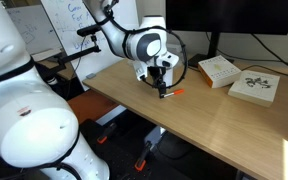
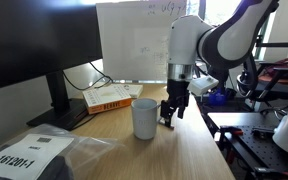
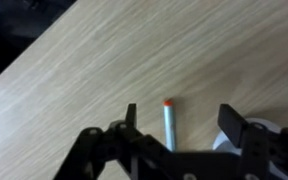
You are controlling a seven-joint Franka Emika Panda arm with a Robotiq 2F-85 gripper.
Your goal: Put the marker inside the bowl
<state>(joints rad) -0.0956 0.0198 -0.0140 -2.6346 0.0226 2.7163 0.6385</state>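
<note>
Pincer's (image 3: pixel 178 114) wide open, straddling the marker (image 3: pixel 167 122), which lies flat between its fingers (image 3: pixel 131 115) near the bench (image 3: pixel 104 60) edge, white bowl (image 2: pixel 144 118) just beside.

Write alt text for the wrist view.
A white marker with an orange-red tip lies on a wooden table, between the open fingers of the tool, which reaches in from the bottom edge.

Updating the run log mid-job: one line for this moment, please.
phase: pre-grasp | hand: open, straddling marker | marker: flat on table, ungripped | bowl: beside hand, marker not inside
</note>
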